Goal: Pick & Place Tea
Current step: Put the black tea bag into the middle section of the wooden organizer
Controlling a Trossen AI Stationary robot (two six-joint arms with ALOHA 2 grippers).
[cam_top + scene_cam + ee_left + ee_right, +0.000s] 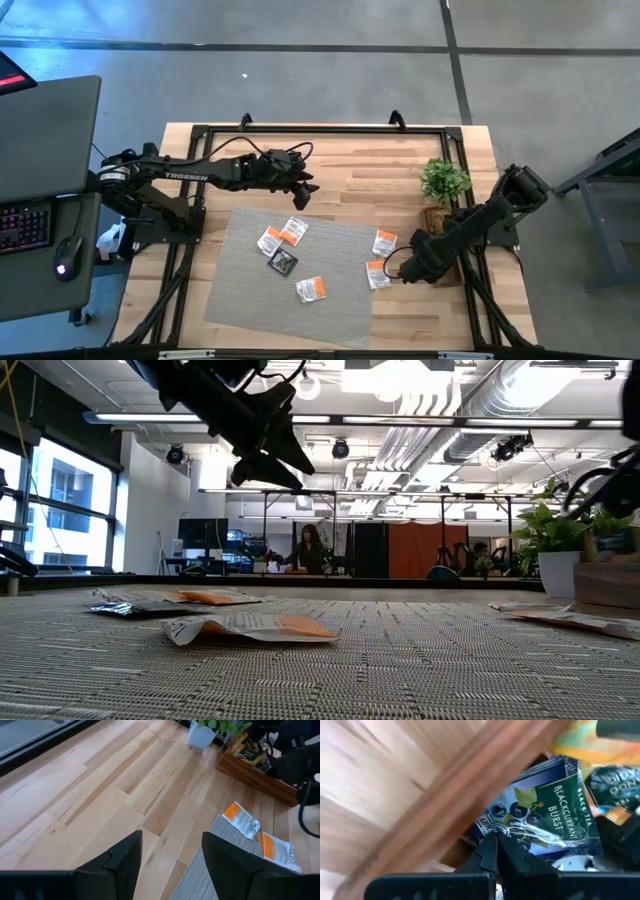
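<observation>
Six sachets approx. lie loose on grey mat [330,300], flat, spread apart, prob. so each can be pinched singly.

- Sachets, L cluster: two white/orange [281,236] overlapping; black one [283,263] just below, corner-on like a diamond; white/orange one [312,289] nearer front edge, long axis slanting.
- Sachets, R side: white/orange [384,242] near mat's edge, roughly upright in high view; second [378,275] just below it, tilted, close by R arm.
- Tray, brown wood [437,222]: narrow, on surface [350,170] beside potted plant [444,182]; holds stowed sachets, incl. blue "Blackcurrant Burst" packet [545,815] lying slantwise.
- Right gripper [495,851]: low at tray's near end; jaws pressed together at tips. Whether they pinch the packet's edge: cannot tell. Judged placing step.
- Left gripper [172,857]: held high over bare wood just behind mat; jaws spread, nothing between. Judged waiting its turn.
</observation>
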